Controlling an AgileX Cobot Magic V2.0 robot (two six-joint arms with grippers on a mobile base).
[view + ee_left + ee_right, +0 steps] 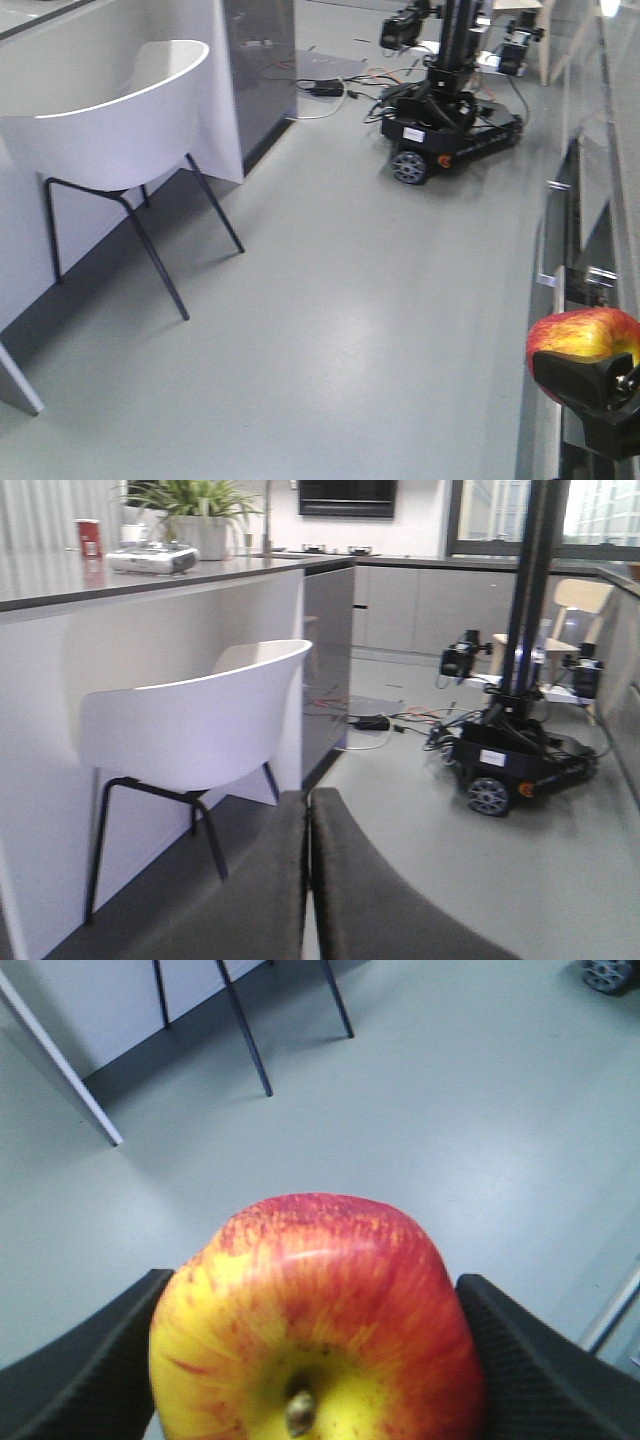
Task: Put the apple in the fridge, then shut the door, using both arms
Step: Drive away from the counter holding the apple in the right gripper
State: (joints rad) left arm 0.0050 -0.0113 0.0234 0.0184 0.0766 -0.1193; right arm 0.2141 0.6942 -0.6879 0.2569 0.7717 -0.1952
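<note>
The right gripper (315,1360) is clamped on the apple (320,1260), stem end towards the camera, in the air above the grey floor (350,330). The left gripper (308,880) has its fingers pressed together with nothing between them. A white chair (120,130) stands by a counter (150,575). Farther off is a small wheeled robot (440,130), with cables (325,90) beside it. Its white label (413,133) is too small to read.

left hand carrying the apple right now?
No, the apple is clamped in the right hand, and the left hand is shut with nothing between its fingers.
</note>
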